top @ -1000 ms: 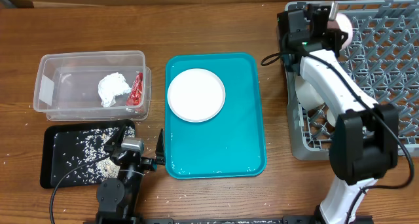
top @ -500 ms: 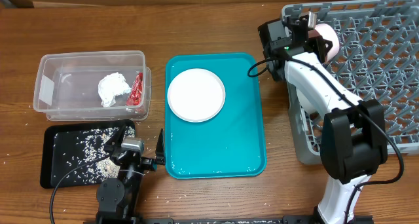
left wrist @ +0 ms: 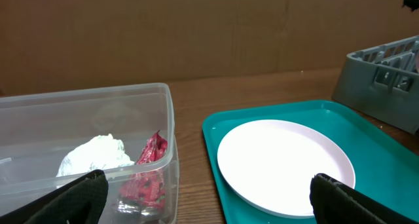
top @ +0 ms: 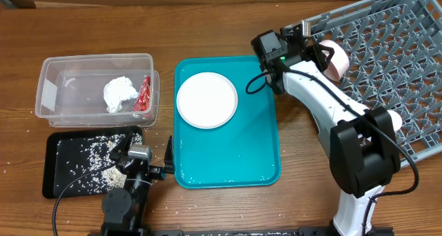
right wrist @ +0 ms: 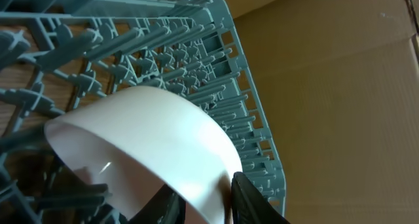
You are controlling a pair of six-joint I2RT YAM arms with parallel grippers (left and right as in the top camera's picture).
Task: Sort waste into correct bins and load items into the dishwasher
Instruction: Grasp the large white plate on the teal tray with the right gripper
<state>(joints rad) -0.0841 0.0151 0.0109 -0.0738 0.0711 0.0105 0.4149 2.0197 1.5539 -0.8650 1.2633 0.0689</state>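
My right gripper (top: 319, 48) is shut on the rim of a white bowl (top: 338, 58) tipped on its side over the far-left corner of the grey dish rack (top: 400, 50). In the right wrist view the bowl (right wrist: 150, 132) wall sits between the fingers of that gripper (right wrist: 209, 199), with rack pegs behind. A large white plate (top: 206, 99) lies on the teal tray (top: 242, 160). My left gripper (top: 148, 146) stands open and empty at the table's front edge, facing the plate (left wrist: 285, 165).
The clear tub (top: 52, 67) holds a crumpled napkin (top: 119, 93) and a red wrapper (top: 143, 93). Rice grains (top: 97, 160) lie in the black tray (top: 59, 184). Another white dish (top: 394, 117) shows in the rack beside my right arm.
My right arm has swung left with the bowl, and the dish rack has turned askew with it. The left arm has not moved.
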